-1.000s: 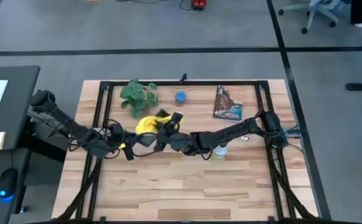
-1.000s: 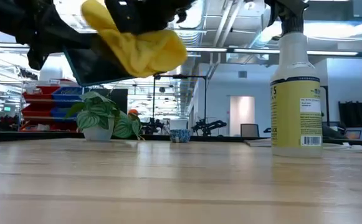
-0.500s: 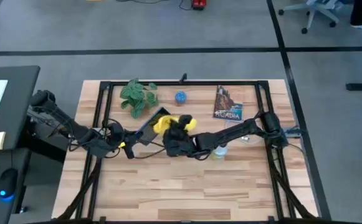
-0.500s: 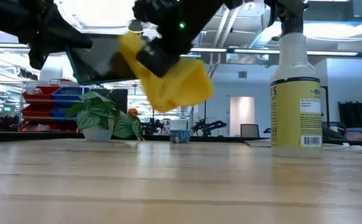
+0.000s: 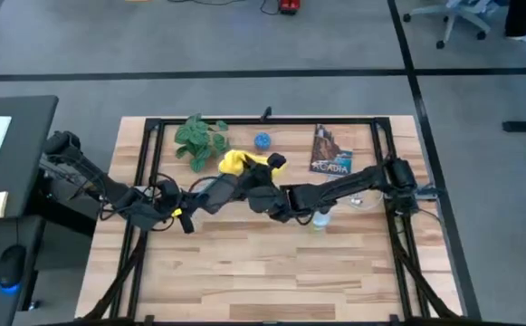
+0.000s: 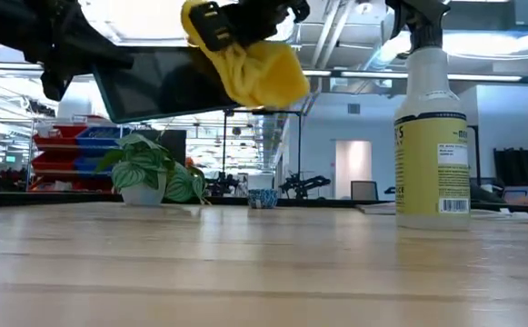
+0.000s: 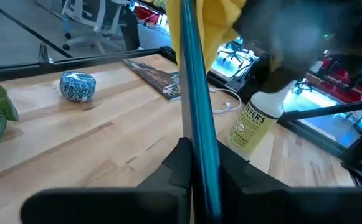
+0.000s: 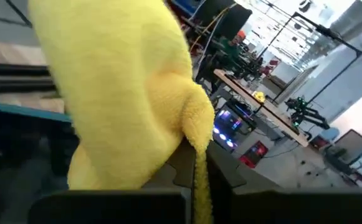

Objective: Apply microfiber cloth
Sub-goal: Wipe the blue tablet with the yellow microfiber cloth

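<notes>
1. Two arms meet above the middle of the table [image 5: 272, 272]: my left gripper [image 5: 183, 206] pinches the tablet [image 6: 159, 84] by one edge and holds it up in the air, screen roughly upright, as the left wrist view shows edge-on between the fingers.
2. My right gripper [image 5: 264, 186] is clamped on the microfiber cloth [image 5: 235, 163], which hangs bunched from the fingers in the right wrist view. In the low view the yellow wad sits against the tablet's upper corner, at the end away from the left gripper.
3. I judge the step in hand to be wiping the screen. Whether the cloth is pressing on the glass or only overlapping it from this angle, I cannot tell.
4. To do it well, I want light, even pressure. The tablet is held only at one edge, so a hard push at the free end could lever it round in the left grip.
5. I would stroke along the screen toward the held edge, keeping the wad flat so the hard fingertips never touch the glass.
6. Below and to the right stands the spray bottle [image 5: 320, 220]; the plant [image 5: 199, 140], small blue bowl [image 5: 262, 141] and book [image 5: 331, 150] lie at the far side, all apart from the wipe.
</notes>
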Controlling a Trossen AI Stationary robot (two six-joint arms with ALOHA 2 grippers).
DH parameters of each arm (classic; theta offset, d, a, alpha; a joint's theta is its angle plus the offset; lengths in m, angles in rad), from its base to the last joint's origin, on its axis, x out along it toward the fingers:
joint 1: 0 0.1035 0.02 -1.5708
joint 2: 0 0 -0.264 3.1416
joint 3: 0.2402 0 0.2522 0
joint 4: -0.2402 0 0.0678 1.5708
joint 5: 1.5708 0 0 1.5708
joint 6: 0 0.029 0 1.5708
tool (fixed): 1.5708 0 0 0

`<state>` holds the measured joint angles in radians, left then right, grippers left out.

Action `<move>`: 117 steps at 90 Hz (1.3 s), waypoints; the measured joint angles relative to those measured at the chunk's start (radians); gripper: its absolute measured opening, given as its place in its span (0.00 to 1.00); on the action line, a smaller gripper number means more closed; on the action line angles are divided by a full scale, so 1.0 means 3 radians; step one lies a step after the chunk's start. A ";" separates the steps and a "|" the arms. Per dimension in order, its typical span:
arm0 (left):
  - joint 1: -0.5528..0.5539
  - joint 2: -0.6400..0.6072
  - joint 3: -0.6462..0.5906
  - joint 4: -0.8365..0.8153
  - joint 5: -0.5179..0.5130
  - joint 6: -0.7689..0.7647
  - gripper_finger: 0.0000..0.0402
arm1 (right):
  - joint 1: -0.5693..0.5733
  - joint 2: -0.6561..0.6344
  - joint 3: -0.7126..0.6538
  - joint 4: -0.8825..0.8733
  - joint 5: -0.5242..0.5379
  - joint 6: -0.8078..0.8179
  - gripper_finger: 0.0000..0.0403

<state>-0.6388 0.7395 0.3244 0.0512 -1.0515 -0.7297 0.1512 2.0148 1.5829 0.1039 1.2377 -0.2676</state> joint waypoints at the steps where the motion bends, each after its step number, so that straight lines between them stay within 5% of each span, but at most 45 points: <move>1: 0.0000 0.0000 0.0000 -0.0001 0.0000 0.0000 0.03 | -0.0006 0.0001 -0.0001 -0.0021 0.0015 0.0000 0.00; 14: 0.0001 0.0000 0.0000 -0.0005 -0.0005 0.0024 0.03 | -0.0037 0.0003 -0.0001 -0.0290 0.0041 0.0141 0.00; 43: -0.0003 0.0001 0.0000 -0.0033 -0.0005 0.0030 0.03 | 0.0065 0.0000 -0.0001 -0.0496 -0.0578 0.0572 0.00; 59: 0.0003 0.0000 0.0003 -0.0013 -0.0038 0.0008 0.03 | 0.0175 -0.0011 -0.0005 -0.0613 0.0138 0.0112 0.00; 66: 0.0005 0.0001 0.0003 -0.0039 -0.0177 -0.0054 0.03 | 0.0224 -0.0108 -0.0008 -0.0606 0.0174 -0.0063 0.00; 90: 0.0050 0.0000 0.0003 -0.0112 -0.0459 -0.0244 0.03 | 0.0361 -0.0198 -0.0004 -0.0486 -0.1042 0.0253 0.00; 117: 0.0131 0.0000 0.0003 0.0235 -0.0467 -0.0050 0.03 | 0.0201 0.0358 0.0000 0.0637 -0.1601 0.0260 0.00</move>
<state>-0.5995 0.7395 0.3252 0.1216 -1.1915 -0.7447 0.2116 2.1220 1.5829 0.2951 0.7573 -0.1895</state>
